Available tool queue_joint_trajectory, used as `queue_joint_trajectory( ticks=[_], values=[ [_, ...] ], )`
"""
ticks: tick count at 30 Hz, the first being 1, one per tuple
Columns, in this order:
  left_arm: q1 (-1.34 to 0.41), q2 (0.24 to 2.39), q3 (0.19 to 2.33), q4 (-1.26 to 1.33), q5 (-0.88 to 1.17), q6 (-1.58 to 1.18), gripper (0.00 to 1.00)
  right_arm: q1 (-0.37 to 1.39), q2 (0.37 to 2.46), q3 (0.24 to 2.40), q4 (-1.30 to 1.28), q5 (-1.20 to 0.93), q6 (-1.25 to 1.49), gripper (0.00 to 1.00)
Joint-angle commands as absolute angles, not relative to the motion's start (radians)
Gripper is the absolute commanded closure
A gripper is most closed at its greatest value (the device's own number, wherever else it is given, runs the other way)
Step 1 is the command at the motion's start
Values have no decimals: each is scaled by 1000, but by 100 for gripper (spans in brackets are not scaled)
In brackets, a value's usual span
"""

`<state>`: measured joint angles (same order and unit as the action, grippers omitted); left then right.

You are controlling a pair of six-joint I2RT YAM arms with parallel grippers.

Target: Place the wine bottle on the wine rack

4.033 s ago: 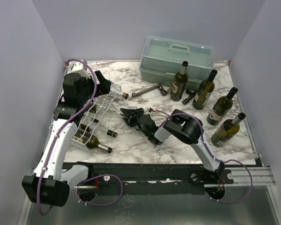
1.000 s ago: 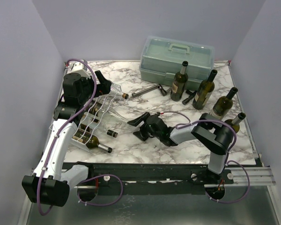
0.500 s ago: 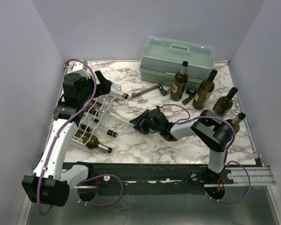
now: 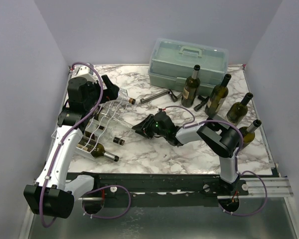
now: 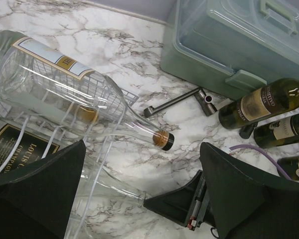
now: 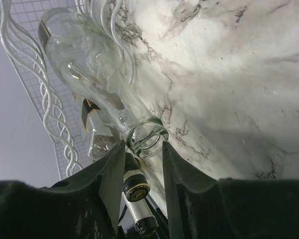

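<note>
The white wire wine rack [image 4: 100, 123] lies at the left of the table, also in the left wrist view [image 5: 107, 92] and the right wrist view [image 6: 50, 112]. An empty clear wine bottle [image 4: 120, 117] lies on it, its open mouth [image 6: 147, 139] pointing right. My right gripper [image 4: 139, 127] [image 6: 143, 145] is shut on that mouth, low over the table beside the rack. A corked clear bottle [image 5: 65, 79] lies in the far cradle. My left gripper [image 4: 112, 86] [image 5: 142, 149] is open and empty above the rack's far end.
A dark bottle [image 4: 102, 154] lies at the rack's near end and another, black-labelled, [image 5: 15, 147] in it. A pale green toolbox [image 4: 188, 59] stands at the back. Several dark bottles [image 4: 218, 95] stand at the right. A metal tool [image 4: 157, 96] and a small black cap [image 4: 119, 141] lie mid-table.
My right gripper has moved left and away from me to the clear bottle's mouth and closed on it. The left arm has not moved.
</note>
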<state>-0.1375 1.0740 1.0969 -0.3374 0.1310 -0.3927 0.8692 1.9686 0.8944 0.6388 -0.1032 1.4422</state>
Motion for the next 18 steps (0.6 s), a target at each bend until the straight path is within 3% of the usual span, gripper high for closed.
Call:
queue_joint_trajectory(
  ticks=[1,18],
  values=[
    [-133,1078,1083,-317,153,-397,2,871,2007,981,689,-134,1435,62],
    [-133,1074,1078,-317,129,-391,2,871,2025,952,769,-148,1371,62]
  ],
)
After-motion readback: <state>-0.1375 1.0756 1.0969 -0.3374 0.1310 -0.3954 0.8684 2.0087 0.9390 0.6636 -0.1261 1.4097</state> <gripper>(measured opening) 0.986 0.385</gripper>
